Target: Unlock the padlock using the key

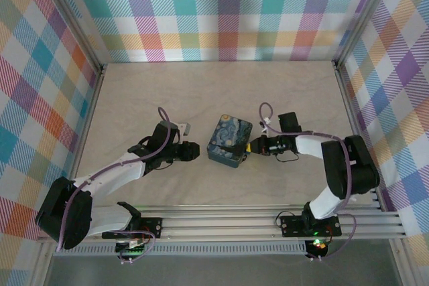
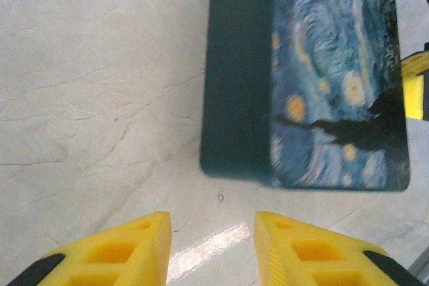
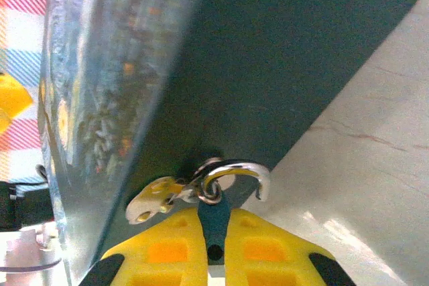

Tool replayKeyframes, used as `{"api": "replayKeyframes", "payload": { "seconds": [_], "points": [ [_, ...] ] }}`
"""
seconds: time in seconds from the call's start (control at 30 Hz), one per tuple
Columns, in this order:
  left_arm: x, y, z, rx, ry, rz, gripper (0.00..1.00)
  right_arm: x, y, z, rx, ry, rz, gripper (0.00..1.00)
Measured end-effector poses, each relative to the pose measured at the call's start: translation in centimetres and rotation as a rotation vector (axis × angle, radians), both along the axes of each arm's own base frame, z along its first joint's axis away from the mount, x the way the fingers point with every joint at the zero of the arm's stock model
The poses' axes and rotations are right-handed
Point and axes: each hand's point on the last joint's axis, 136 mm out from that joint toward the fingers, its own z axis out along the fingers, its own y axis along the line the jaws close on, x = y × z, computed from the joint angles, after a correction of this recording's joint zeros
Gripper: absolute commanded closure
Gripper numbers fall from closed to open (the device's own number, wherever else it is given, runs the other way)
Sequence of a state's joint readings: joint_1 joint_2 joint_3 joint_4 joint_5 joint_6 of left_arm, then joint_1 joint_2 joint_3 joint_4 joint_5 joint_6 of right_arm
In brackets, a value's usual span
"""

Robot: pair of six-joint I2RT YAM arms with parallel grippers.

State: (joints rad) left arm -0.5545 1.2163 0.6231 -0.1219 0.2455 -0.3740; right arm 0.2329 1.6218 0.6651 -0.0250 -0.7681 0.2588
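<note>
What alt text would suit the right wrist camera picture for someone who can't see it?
The right gripper, two yellow fingers, is pinched shut on a thin blue tab joined to a metal ring, a silver hook and a pale tag. They sit close by the dark side of a painted tin on a pale table.

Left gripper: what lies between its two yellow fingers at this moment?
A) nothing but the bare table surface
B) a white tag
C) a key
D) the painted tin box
A: in the left wrist view the left gripper stands open over the bare table, while the tin box lies further ahead, apart from both fingers.
</note>
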Motion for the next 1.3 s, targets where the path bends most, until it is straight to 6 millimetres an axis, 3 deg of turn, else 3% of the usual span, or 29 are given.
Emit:
{"api": "replayKeyframes", "payload": {
  "seconds": [0.37,0.67,1.0,1.17,1.3],
  "points": [
    [0.0,0.0,0.2,-0.005,-0.008,0.0,0.63,-0.5,0.1,-0.2,0.02,0.049,-0.007,1.0],
    [0.2,-0.2,-0.3,-0.005,0.002,-0.001,0.63,-2.7,1.7,1.3,-0.213,-0.134,0.095,1.0],
    [1.7,-1.7,-0.1,-0.012,0.03,-0.02,0.63,-2.1,3.1,2.8,-0.461,-0.314,0.191,1.0],
    [2.7,-2.4,-0.5,-0.018,0.06,-0.029,0.63,-2.6,4.5,2.1,-0.556,-0.355,0.271,1.0],
    [3.6,-1.6,-0.8,-0.021,0.076,0.003,0.63,-3.7,5.7,1.2,-0.643,-0.381,0.362,1.0]
  ]
}}
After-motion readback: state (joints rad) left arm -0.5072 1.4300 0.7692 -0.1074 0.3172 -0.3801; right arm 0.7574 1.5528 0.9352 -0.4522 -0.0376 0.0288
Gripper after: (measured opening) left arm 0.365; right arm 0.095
